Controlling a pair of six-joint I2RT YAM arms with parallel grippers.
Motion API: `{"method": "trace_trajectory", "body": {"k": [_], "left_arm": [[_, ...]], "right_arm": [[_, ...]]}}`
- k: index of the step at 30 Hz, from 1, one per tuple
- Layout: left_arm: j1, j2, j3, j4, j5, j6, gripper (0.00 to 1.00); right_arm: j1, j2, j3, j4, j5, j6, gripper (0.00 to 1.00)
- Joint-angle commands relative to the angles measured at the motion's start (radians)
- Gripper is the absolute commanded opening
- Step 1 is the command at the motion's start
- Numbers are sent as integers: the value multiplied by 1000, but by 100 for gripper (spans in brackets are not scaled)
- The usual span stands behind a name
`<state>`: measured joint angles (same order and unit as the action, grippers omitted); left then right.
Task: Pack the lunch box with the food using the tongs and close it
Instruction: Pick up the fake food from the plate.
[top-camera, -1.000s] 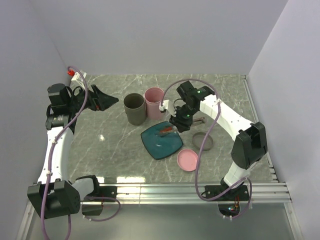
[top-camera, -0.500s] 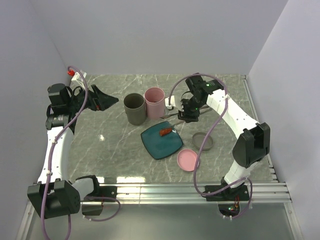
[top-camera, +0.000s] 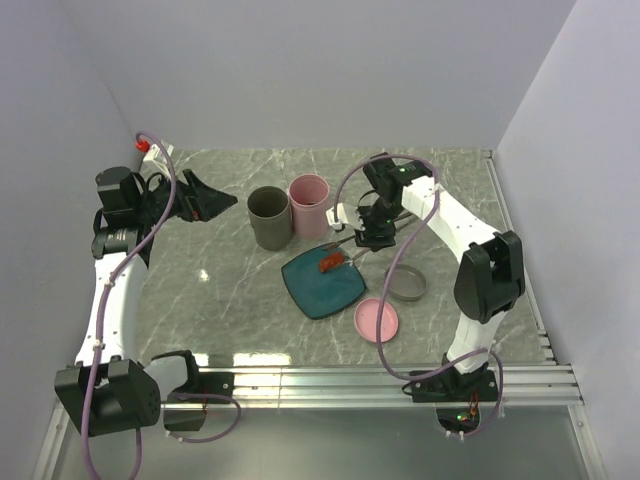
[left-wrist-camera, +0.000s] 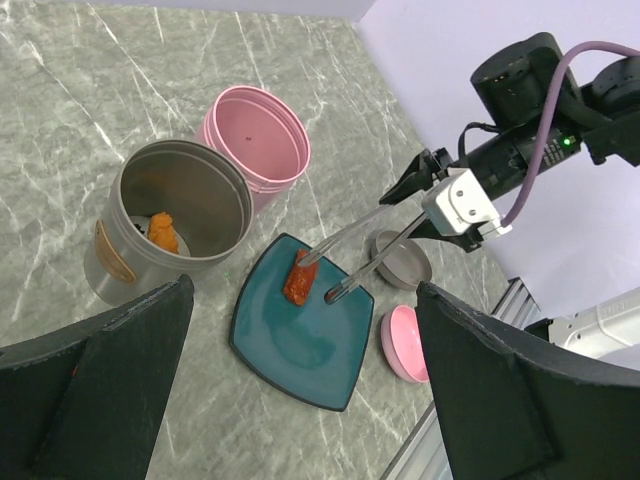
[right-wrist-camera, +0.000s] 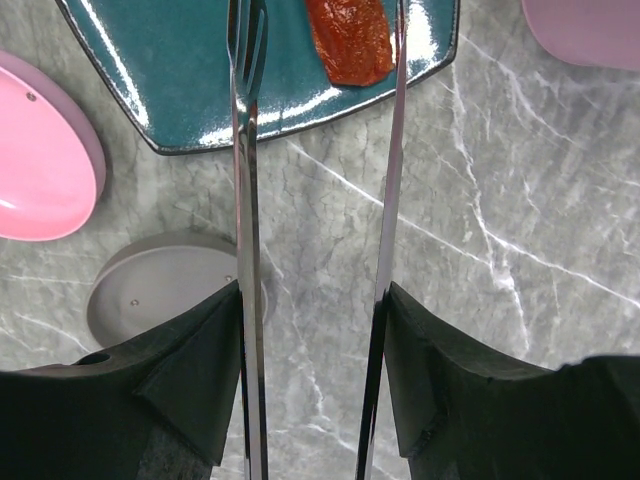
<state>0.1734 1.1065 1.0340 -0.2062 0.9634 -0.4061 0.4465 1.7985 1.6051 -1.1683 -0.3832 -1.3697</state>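
Holding tongs (right-wrist-camera: 245, 200): our right claw (right-wrist-camera: 315, 400), clamped on them.
Sausage (right-wrist-camera: 350, 40): between their tips.
Left claw (top-camera: 205, 200): wide apart.

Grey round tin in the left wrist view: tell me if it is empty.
No, an orange fried nugget lies inside the grey round tin.

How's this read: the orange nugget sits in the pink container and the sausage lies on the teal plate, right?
No: the left wrist view shows the orange nugget in the grey container; the pink container is empty. The sausage does lie on the teal plate.
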Motion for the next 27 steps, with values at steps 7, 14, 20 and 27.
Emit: {"method": "trace_trajectory", "body": {"k": [7,14,20,27], "left_arm": [[1,7,8,14,-6,24,99],[2,16,3,24,-5,18,99],[2,24,9,18,-5,16,99],[1,26,11,25,-2,12,99]], "right_arm": [[3,53,53,-5,30,-54,61],[3,102,85,-40,33,-54,59],[4,153,133,-102,38,-54,58],[4,154,147,-129,46,-52,45]]}}
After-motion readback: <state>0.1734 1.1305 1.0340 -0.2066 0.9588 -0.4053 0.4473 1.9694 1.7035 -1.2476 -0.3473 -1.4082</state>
